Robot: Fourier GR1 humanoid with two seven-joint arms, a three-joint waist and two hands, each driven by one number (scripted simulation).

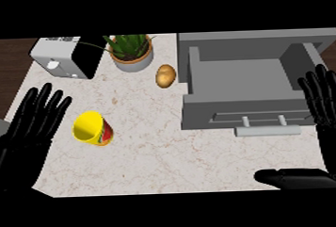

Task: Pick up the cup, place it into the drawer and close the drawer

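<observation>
Cup (92, 129) stands upright, mouth up, just beside the left hand (33, 121). Both hands open; right hand (328, 110) rests by the open drawer (243, 79).

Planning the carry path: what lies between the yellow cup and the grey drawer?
In the head view, only bare counter lies between the cup and the drawer; the potato sits farther back, off that line.
</observation>
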